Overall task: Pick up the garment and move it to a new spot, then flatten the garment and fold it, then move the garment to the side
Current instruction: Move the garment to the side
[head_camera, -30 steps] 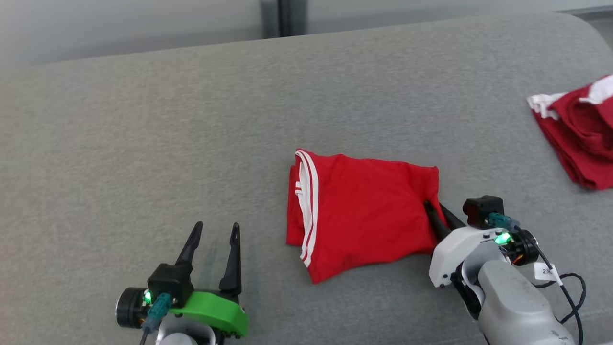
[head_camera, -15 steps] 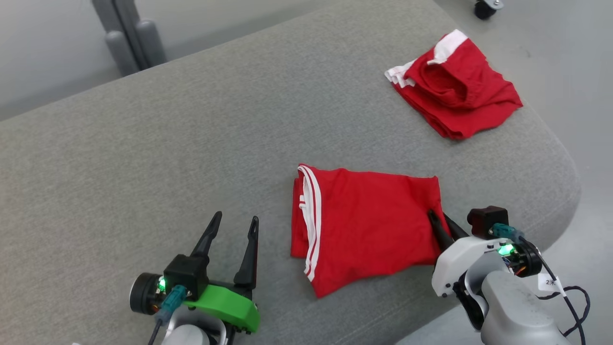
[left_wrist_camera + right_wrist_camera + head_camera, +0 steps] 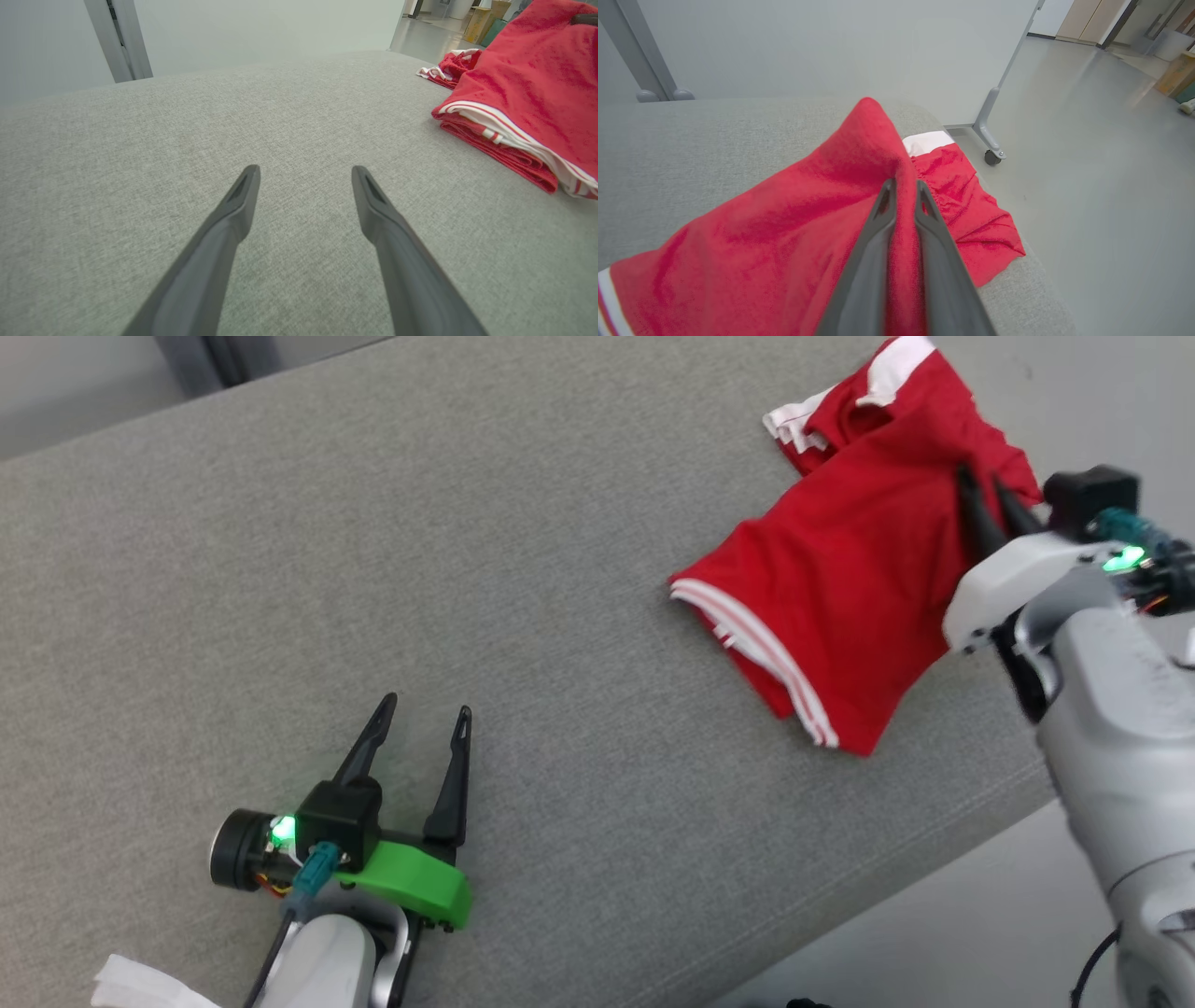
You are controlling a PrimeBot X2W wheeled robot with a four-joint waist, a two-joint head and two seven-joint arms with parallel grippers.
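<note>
The right claw (image 3: 980, 481) is pressed together on a thin pinch of the red garment (image 3: 840, 579), the cloth rising to a peak between its two dark fingers. From that peak the fabric slopes down and away toward the robot's left, so the held corner is raised while the far end, trimmed with white stripes, lies on the grey bench (image 3: 467, 523). Just beyond the claw's tips a second red garment (image 3: 845, 406) with white patches lies rumpled, and the held piece partly overlaps it. To the claw's right the bench rounds off and the floor (image 3: 1087, 163) begins. Well off to the left, the left claw (image 3: 426, 705) is spread and empty, low over the bare bench.

The grip takes one small bite of cloth, so I judge the main risk to be the fold opening: the striped end drags on the rough cover, and the layers could slide apart. A slip from so narrow a pinch would drop the piece onto the other garment, where the two reds could tangle. Carried further right, it could slide over the rounded edge onto the floor.

The garment is bright red knit, folded into several layers that show stacked along the striped edge. Whether it is shorts or a jersey I cannot tell from the folded shape. The upper face is fairly smooth, with soft creases running toward the pinch.
</note>
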